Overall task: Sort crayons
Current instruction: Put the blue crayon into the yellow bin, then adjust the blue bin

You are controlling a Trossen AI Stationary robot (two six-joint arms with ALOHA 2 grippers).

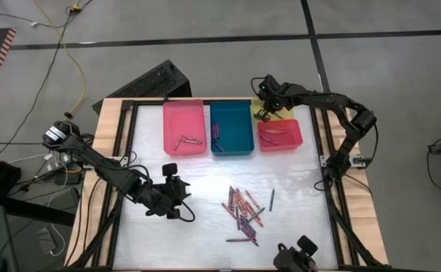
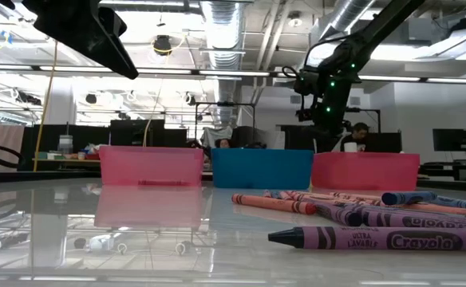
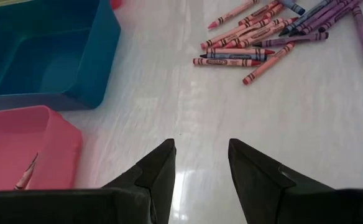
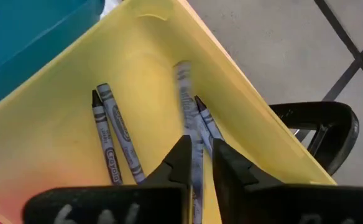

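A loose pile of crayons [image 1: 245, 210] in red, pink, purple and blue lies on the white table at the near right. My left gripper [image 1: 177, 198] hovers open to the left of the pile, nothing between its fingers [image 3: 160, 163]. My right gripper [image 1: 263, 108] points down into the yellow tray [image 4: 57, 124] at the far right, its fingers a narrow gap apart. A grey crayon [image 4: 184, 99] shows blurred in that gap. Four more grey crayons [image 4: 116, 140] lie flat on the tray floor. My right gripper comes at the yellow tray from above, slanting. The blurred grey crayon [image 4: 194, 165] runs lengthwise through the narrow gap between the two fingers, its far end over the tray floor. I cannot tell whether the fingers touch it.
Along the far edge stand a pink tray [image 1: 183, 113] with a few crayons, a teal tray [image 1: 235, 117] with purple ones, and a red tray [image 1: 290, 140] with red ones, just in front of the yellow tray. Bare table lies between the trays and the pile.
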